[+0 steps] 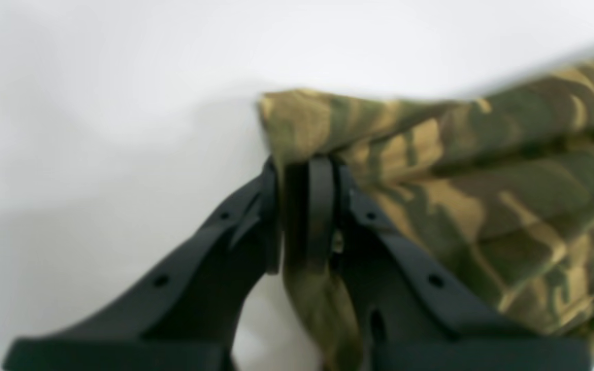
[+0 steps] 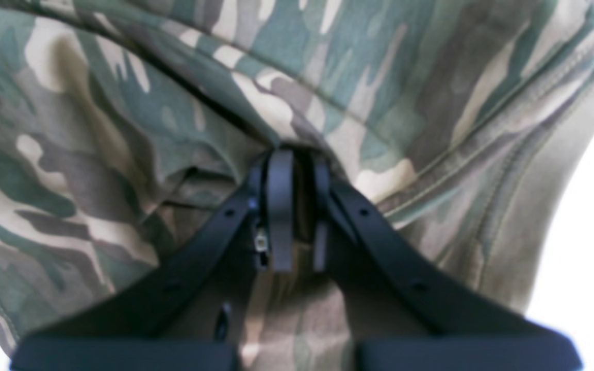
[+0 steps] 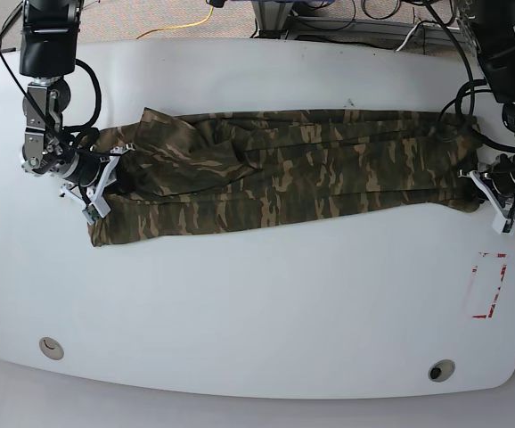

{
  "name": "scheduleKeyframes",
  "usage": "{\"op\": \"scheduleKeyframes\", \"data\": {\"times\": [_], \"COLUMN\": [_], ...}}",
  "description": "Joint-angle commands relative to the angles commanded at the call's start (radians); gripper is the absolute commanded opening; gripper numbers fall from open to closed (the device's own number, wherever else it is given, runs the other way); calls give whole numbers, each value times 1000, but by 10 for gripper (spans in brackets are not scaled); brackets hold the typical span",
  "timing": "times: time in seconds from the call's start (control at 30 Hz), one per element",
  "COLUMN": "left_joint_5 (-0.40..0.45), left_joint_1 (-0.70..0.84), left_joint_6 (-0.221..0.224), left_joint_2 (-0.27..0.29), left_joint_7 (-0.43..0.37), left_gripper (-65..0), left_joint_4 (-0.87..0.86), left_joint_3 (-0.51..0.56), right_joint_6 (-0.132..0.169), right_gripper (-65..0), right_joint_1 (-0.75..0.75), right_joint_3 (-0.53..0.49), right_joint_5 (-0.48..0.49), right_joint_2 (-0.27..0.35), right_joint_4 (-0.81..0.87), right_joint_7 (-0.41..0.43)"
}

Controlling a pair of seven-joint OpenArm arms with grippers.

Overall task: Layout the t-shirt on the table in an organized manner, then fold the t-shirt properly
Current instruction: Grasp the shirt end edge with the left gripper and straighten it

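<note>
Table (image 3: 266,321): white top fills the base view, rounded edges, nothing readable printed on it.
T-shirt (image 3: 284,169): camouflage cloth stretched in a long band across the middle of the table, running side to side between the two arms. Its end on the base view's left is wider and bunched, with folds lying over each other; the other end stays broad. No label, tag or writing shows on the cloth in any view.
Right arm: stands at the base view's left, wrist bent down to the bunched end of the shirt.
Left arm: stands at the base view's right, wrist at the other end.
Right gripper (image 2: 292,159): jaws pressed together on a fold of camouflage cloth, and the wrist view is full of wrinkled fabric with a stitched hem running down its right side.
Left gripper (image 1: 304,165): jaws pinching a corner of the shirt, cloth hanging between them and spreading off to the right over white tabletop.
Red tape rectangle (image 3: 486,285): outline on the table near the left arm, apart from the shirt.
Grommet holes (image 3: 51,347): two small round ones along the near edge.
</note>
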Motion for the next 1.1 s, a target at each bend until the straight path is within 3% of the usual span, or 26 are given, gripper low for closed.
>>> {"op": "scheduleKeyframes", "data": {"times": [0.13,0.33,0.53,0.83,1.1], "left_joint_5": [-3,-8,-15,-193,-373], "left_joint_1": [0,-2,-2,14,147], "left_joint_6": [0,0,0,0,0], "left_joint_2": [-2,-12,-11,-38,-64], "left_joint_7": [0,5,106,242,247], "left_gripper": [-540,-379,-274,-239,-239], "left_joint_4": [2,40,164,215,213], "left_joint_3": [0,-5,-83,-157,-157], "right_joint_6": [0,0,0,0,0], "right_gripper": [-604,-604,-604,-604,-604], "right_joint_1": [0,0,2,2,3], "right_joint_3": [0,0,0,0,0], "right_joint_5": [0,0,0,0,0], "right_joint_2": [0,0,0,0,0], "right_joint_4": [0,0,0,0,0], "right_joint_7": [0,0,-17,-17,-17]}}
